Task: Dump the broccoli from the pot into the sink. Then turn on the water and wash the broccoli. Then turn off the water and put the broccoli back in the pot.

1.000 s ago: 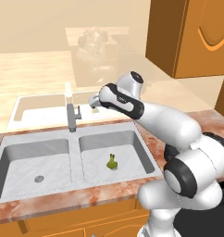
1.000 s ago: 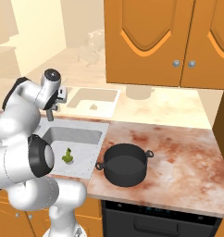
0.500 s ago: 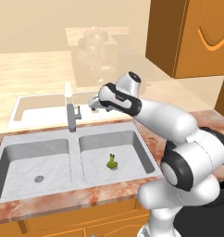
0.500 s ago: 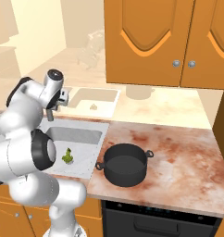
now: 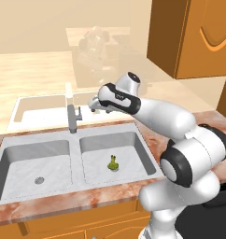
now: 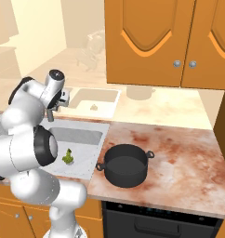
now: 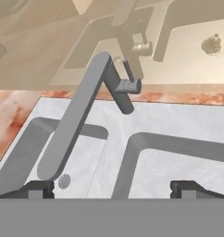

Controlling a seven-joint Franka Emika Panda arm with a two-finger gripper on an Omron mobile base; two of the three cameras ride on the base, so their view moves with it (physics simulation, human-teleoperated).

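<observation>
Sink [image 5: 21, 156]: grey metal, two basins, set into a mottled reddish desk [image 6: 179, 153]. The left base view shows both basins whole; in the right base view the robot's white body covers most of it, leaving part of one basin [image 6: 82, 139] visible.

Broccoli [image 5: 113, 163]: one small yellow-green floret, lying on the floor of the right-hand basin, apart from the walls. In the right base view it shows as a small lump [image 6: 67, 158] just beside the arm's lower joint; its stalk is too small to make out.

Faucet [image 5: 72, 119]: upright grey post on the rear rim between the basins. From the hand view the long spout [image 7: 74, 122] reaches out over one basin, its tip just above a round drain [image 7: 64, 181]; a short lever [image 7: 128, 71] stands at its base. No stream is visible from the spout.

Pot [image 6: 124, 165]: squat, black, upright on the desk to the right of the sink, well apart from the broccoli. Interior dark; contents cannot be judged.

End effector [image 5: 93, 103]: held above the rear rim, near the faucet's top, not touching it. Its fingertips [image 7: 40, 187] stand well spread at the bottom of the hand view, with nothing between them. In the right base view a grey finger shows below the hand, pointing down.

Background: a faint cream-tinted second sink [image 5: 35, 109] behind the grey one, and wooden cabinets [image 6: 161, 42] above the desk, cut off at the frame's top.
</observation>
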